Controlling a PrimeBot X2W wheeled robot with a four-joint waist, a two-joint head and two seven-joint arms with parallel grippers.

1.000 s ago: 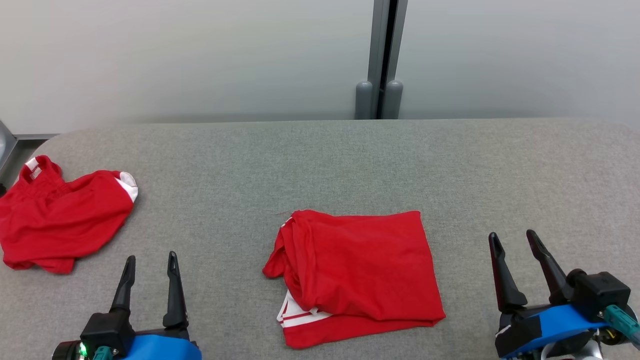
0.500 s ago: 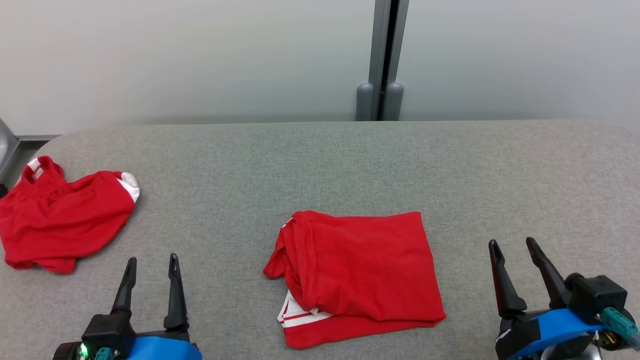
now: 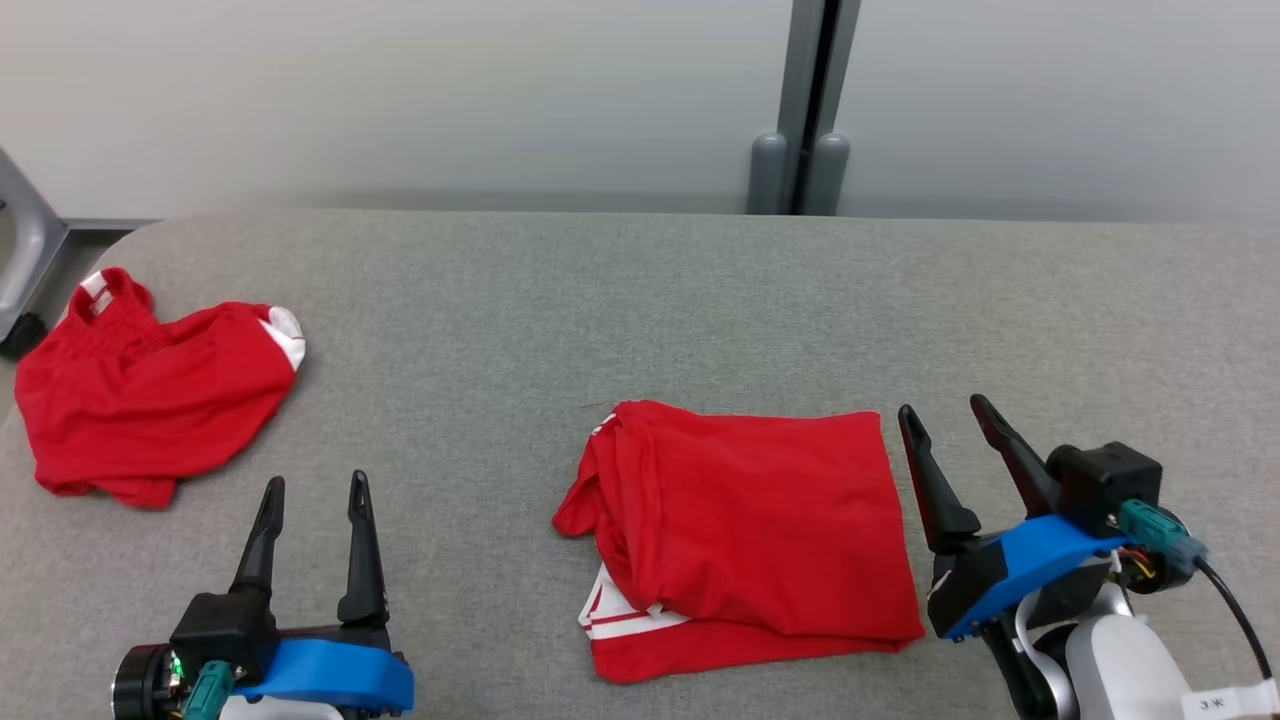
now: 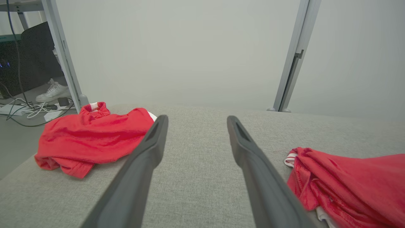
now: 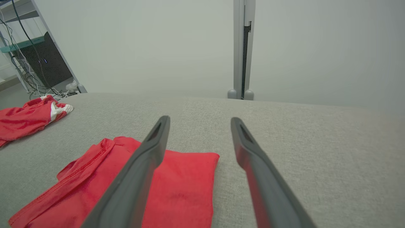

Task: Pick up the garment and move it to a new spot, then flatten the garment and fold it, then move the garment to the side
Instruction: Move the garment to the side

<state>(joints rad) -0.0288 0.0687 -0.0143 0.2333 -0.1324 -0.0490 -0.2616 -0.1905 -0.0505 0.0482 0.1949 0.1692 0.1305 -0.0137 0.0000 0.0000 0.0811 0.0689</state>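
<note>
Soft, light, floppy folded red garment (image 3: 750, 530); best pinched through all layers at its right edge. Left gripper (image 3: 316, 482), right gripper (image 3: 941, 406): spread wide, empty.

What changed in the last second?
The right gripper moved left and forward, up beside the folded red cloth garment's right edge, open and empty. The head camera also shifted. The left gripper, open, and the crumpled red cloth garment stayed put.
</note>
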